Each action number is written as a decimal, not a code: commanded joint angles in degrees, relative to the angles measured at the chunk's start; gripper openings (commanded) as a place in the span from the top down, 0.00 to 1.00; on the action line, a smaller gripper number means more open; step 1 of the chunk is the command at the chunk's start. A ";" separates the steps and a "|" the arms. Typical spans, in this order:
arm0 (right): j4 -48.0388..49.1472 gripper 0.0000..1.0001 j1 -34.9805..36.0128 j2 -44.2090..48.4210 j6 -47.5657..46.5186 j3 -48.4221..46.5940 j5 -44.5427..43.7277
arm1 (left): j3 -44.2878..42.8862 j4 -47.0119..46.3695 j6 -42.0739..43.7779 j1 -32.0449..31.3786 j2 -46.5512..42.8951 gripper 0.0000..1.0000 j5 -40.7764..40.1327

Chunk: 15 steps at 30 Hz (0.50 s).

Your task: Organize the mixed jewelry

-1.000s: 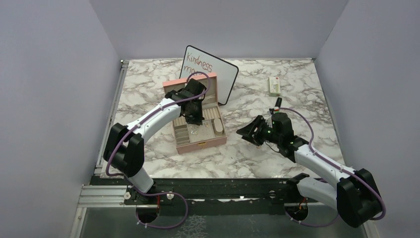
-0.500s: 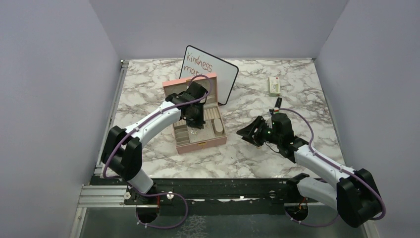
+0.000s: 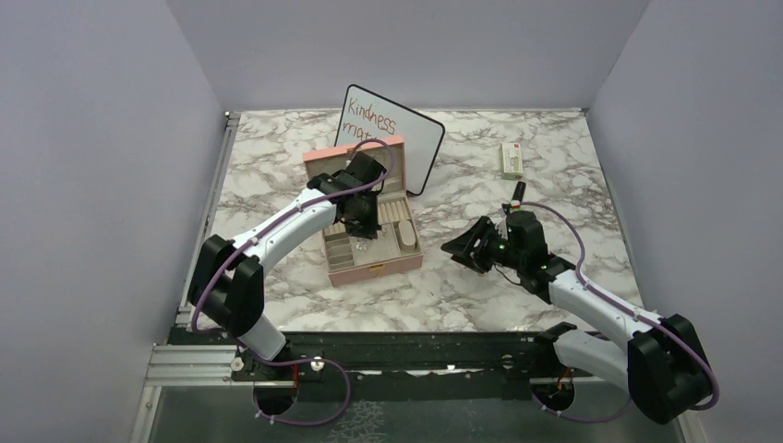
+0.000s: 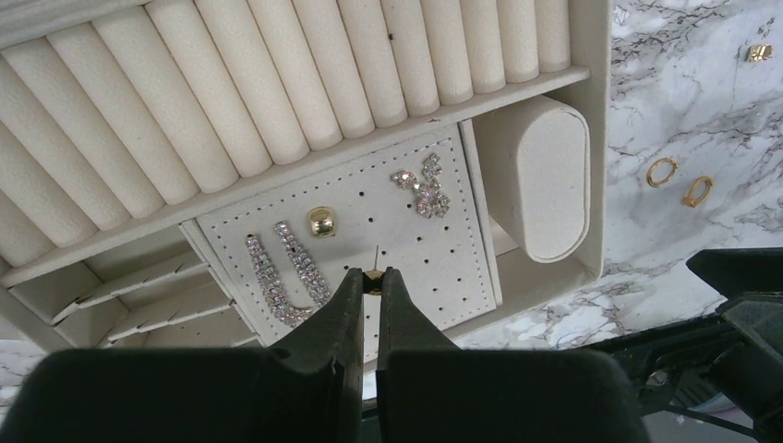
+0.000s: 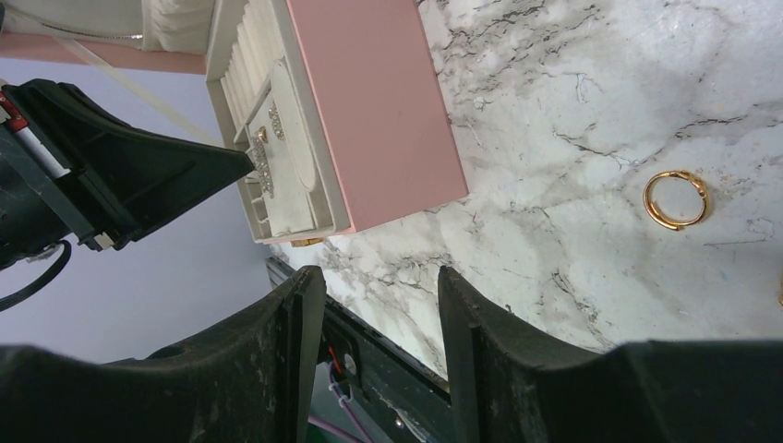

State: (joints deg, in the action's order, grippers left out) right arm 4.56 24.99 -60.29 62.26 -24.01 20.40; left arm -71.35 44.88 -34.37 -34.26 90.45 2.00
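Note:
The open pink box (image 3: 403, 262) sits mid-table. My left gripper (image 3: 363, 228) hovers over its perforated earring panel (image 4: 434, 249), shut on a small gold stud earring (image 4: 372, 275) whose pin points at the panel. On the panel lie a gold stud (image 4: 321, 221), two long sparkly earrings (image 4: 277, 272) and a crystal cluster pair (image 4: 420, 185). Two gold rings (image 4: 661, 172) and a gold bit (image 4: 760, 53) lie on the marble right of the box. My right gripper (image 3: 464, 247) is open and empty, low over the marble; a gold ring (image 5: 676, 199) lies beside it.
A small whiteboard (image 3: 392, 138) with "Kindness" written on it leans behind the box. A white-green packet (image 3: 511, 160) lies at the back right. The box's ring rolls (image 4: 277, 92) and a cream pad (image 4: 543, 180) flank the panel. Grey walls enclose the table.
My left gripper has shifted slightly over the box, toward the earring panel, still holding the stud. The right arm has not moved.

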 commanded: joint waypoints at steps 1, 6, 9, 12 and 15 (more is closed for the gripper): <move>0.10 0.48 -0.30 1.05 -0.34 0.46 -0.79 | -1.68 -0.28 -0.14 -0.19 0.87 0.97 -2.90; 0.10 0.47 -0.30 1.19 -0.30 0.54 -0.81 | -1.78 -0.93 -0.58 -0.19 1.38 0.97 -4.31; 0.03 0.47 -0.30 1.31 -0.30 0.63 -0.76 | -1.77 -1.33 -0.97 -0.19 1.65 0.97 -4.61; 0.14 0.48 -0.30 1.32 -0.30 0.71 -0.78 | -1.56 -2.17 -1.53 -0.19 1.57 0.97 -4.64; 0.12 0.47 -0.30 1.32 -0.32 0.72 -0.70 | -1.51 -2.58 -1.82 -0.18 1.67 0.97 -4.66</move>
State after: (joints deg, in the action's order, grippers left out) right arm 4.56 24.99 -60.07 62.26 -24.01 20.40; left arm -71.55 43.79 -35.09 -34.26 91.61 -0.97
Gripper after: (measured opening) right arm 0.528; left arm 0.058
